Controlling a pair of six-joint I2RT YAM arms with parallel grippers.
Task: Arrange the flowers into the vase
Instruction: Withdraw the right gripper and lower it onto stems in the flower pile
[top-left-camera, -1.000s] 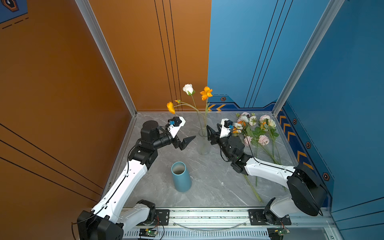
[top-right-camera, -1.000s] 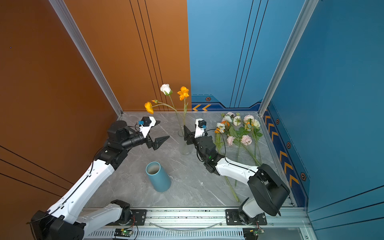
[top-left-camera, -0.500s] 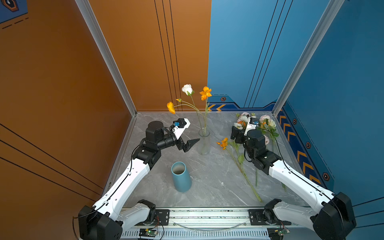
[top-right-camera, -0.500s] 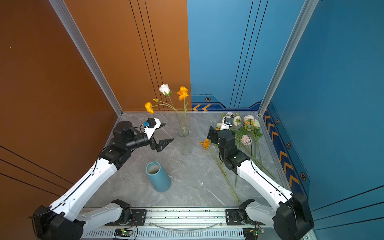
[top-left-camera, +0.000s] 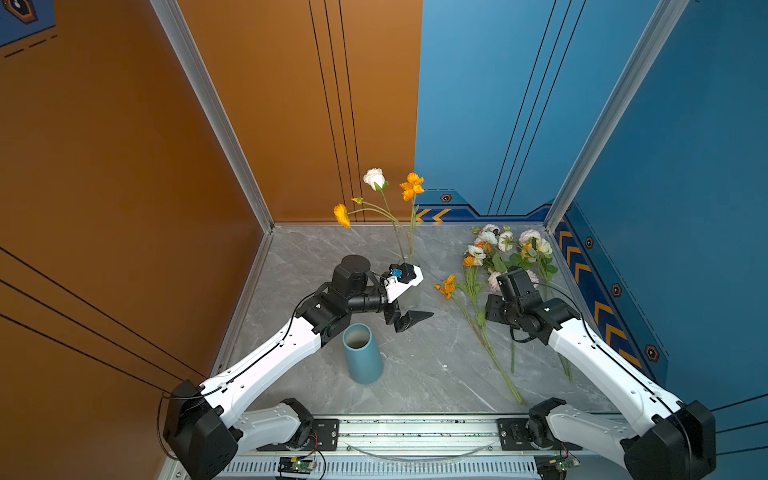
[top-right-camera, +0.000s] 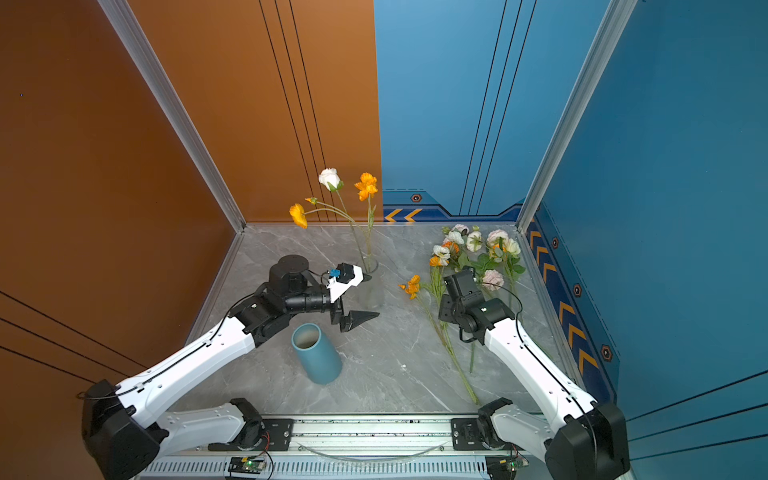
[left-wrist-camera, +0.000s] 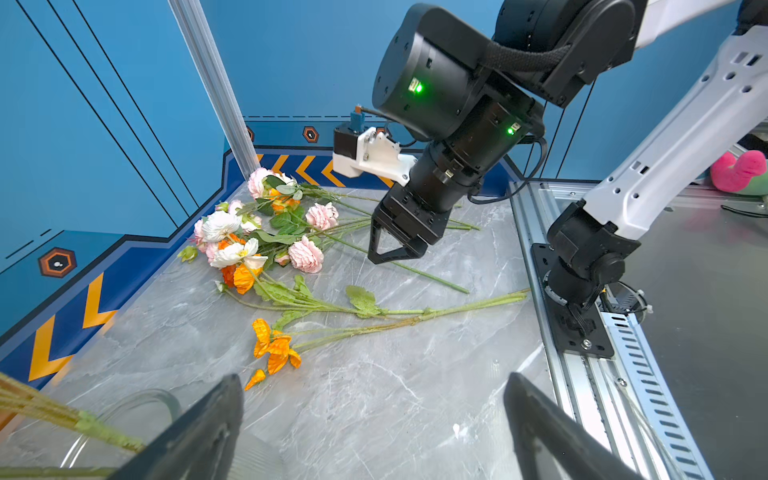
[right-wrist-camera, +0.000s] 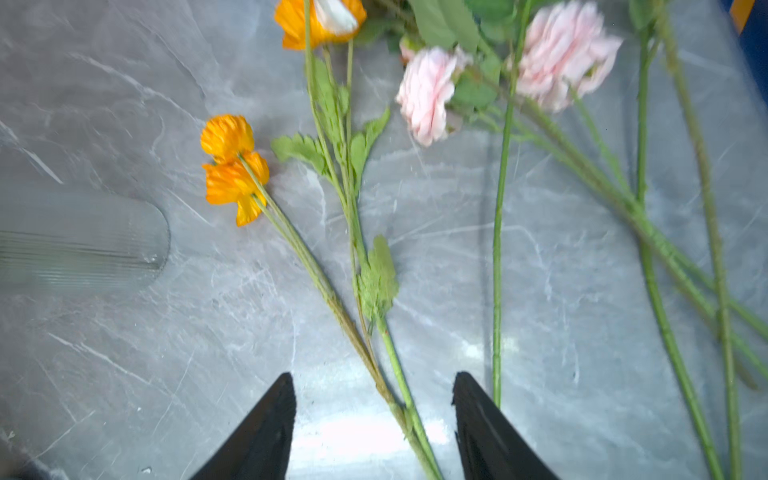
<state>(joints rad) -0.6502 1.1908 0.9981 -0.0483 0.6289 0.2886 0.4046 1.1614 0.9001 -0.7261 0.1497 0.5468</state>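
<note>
Take the glass vase (top-right-camera: 370, 268), standing upright toward the back of the grey table (top-left-camera: 415, 374), as the marker. To its left and nearer the front stands a blue cup (top-left-camera: 361, 353), upright with its mouth facing up. Just in front of the vase, slightly to its left, the left gripper (top-left-camera: 409, 318) hovers above the table. Its fingers (left-wrist-camera: 199, 432) are spread wide with nothing between them, and the wrist above them covers most of the vase in a top view. Out of the vase rise thin green stems carrying a white rose (top-left-camera: 374, 178), an orange bloom (top-left-camera: 412, 185) beside it, and a yellow-orange bloom (top-left-camera: 342, 215) that leans out to the left. To the right of the vase, apart from it, a single orange flower (top-left-camera: 446, 286) lies flat on the table, its stem running away toward the front. Further right of the vase the right gripper (right-wrist-camera: 374, 376) points down over the lying stems. Its fingers (right-wrist-camera: 478, 415) stand partly apart. The orange flower's stem and a leafy green stem beside it lie on the table well below them, so nothing is pinched. The fingertips do not touch the table. Farthest right of the vase, toward the back right corner, the rest of the flowers (top-left-camera: 505, 249) lie in a loose heap. White, pink, cream and orange blooms sit close together there, and their stems cross and point toward the front.
</note>
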